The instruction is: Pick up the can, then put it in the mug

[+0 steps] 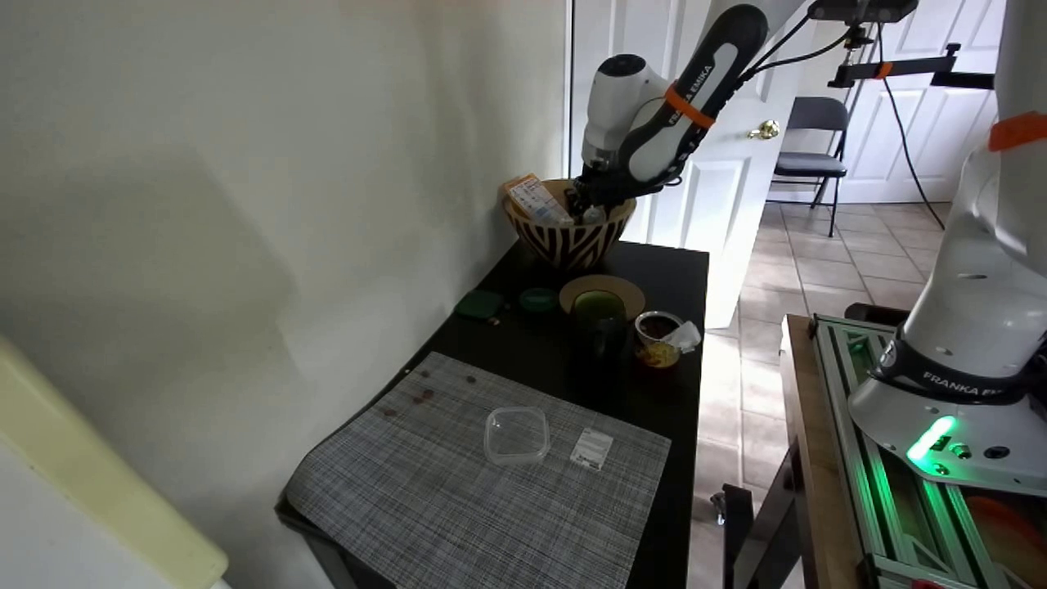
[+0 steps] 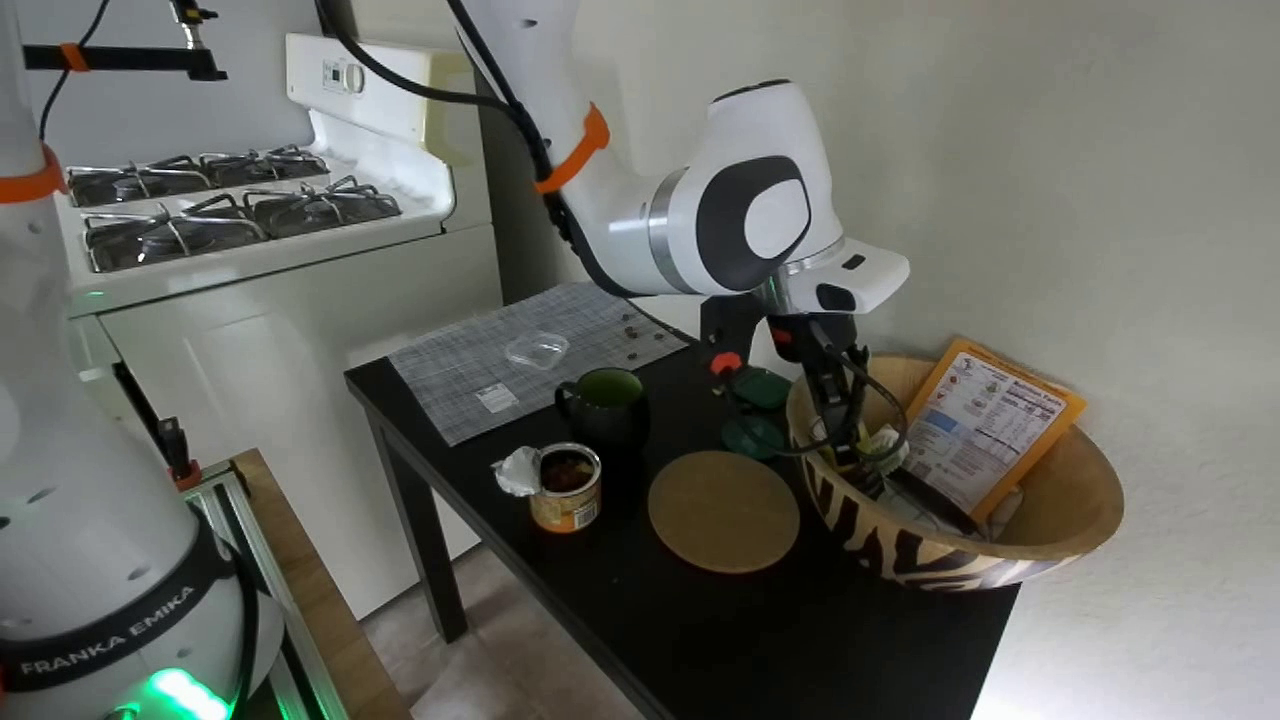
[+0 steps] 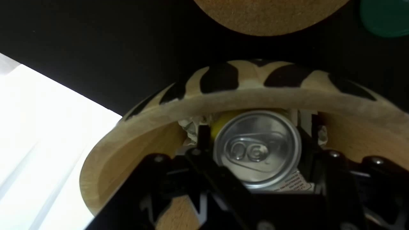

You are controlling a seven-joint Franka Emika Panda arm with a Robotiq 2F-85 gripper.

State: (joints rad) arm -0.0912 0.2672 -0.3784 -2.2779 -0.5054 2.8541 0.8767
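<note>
The can (image 3: 252,159) stands inside the zigzag-patterned basket, its silver lid facing the wrist camera and a strip of yellow side showing. My gripper (image 3: 253,132) points down into the basket with one finger on each side of the can, both close against it with no clear gap. In both exterior views the gripper (image 1: 582,199) (image 2: 850,455) is inside the basket and mostly hides the can. The dark green mug (image 2: 605,420) stands upright on the black table, apart from the gripper; it also shows in an exterior view (image 1: 599,327). It is out of the wrist view.
The basket (image 2: 1060,545) also holds an orange envelope (image 2: 985,430) and other packets. Its rim (image 3: 255,99) stands beside the can. A round cork mat (image 2: 725,515), an opened tin (image 2: 567,508), green lids (image 2: 755,437) and a clear tub (image 1: 517,438) on a grey placemat share the table.
</note>
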